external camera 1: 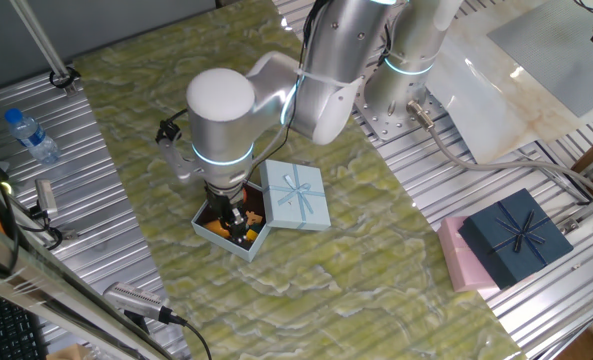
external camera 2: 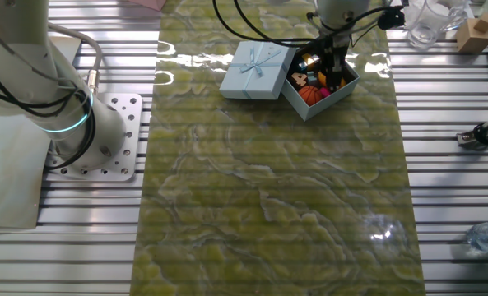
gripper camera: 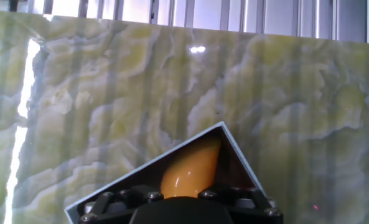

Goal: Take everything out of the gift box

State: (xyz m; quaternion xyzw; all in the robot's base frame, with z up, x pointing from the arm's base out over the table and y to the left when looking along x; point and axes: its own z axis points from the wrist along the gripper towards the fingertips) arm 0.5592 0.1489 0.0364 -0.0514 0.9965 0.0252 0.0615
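Box point(external camera 1: 228, 238) sits open at centre-left of the worktop point(external camera 1: 356, 260), lid point(external camera 1: 296, 195) touching it, jaws down inside among the toys point(external camera 2: 311, 92), partly open.

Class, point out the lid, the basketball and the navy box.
lid point(external camera 2: 254, 69): the other fixed view, middle of its top by the bow.
basketball point(external camera 2: 309, 94): the other fixed view, its orange surface.
navy box point(external camera 1: 517, 236): one fixed view, top, at the bow.
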